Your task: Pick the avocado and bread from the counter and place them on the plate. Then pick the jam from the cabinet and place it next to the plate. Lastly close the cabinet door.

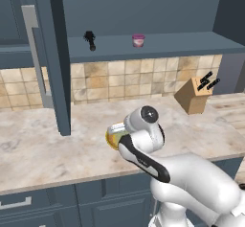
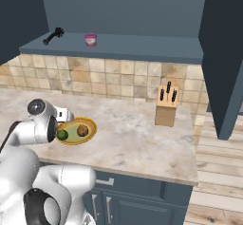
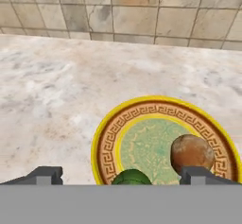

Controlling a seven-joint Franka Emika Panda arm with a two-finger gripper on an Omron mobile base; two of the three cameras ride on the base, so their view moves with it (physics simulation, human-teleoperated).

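**Both foods on the plate, jam next**

With the two dark fingertips standing wide apart at the bottom of the hand view, the gripper [image 3: 120, 176] held nothing and hovered just over the round shallow plate [image 3: 106, 140] with its yellow rim, orange key-pattern band and pale green centre. The small dark green avocado [image 3: 132, 177] lay on the plate's near edge between the open fingers, and the round brown bread lump [image 3: 191, 152] sat on the plate beside it, close to one fingertip.

The plate rested on the beige marbled stone counter [image 1: 43, 144], a matt, veined surface backed by tan square tiles. The release looked complete, so the step in hand was judged to be a clean retreat: lifting straight up before swinging would keep the fingers from nudging either rounded piece, both of which could roll.

The squat pink-purple jam jar [image 1: 138, 40] with its darker lid stood on the shelf of the dark blue-grey wall cabinet [image 1: 158, 44], well apart from a slim black object [image 1: 89, 40]. The tall panelled cabinet door [image 1: 50, 58] with its long grey bar handle stood open. A tan wooden knife block [image 1: 194, 96] sat on the counter to the right
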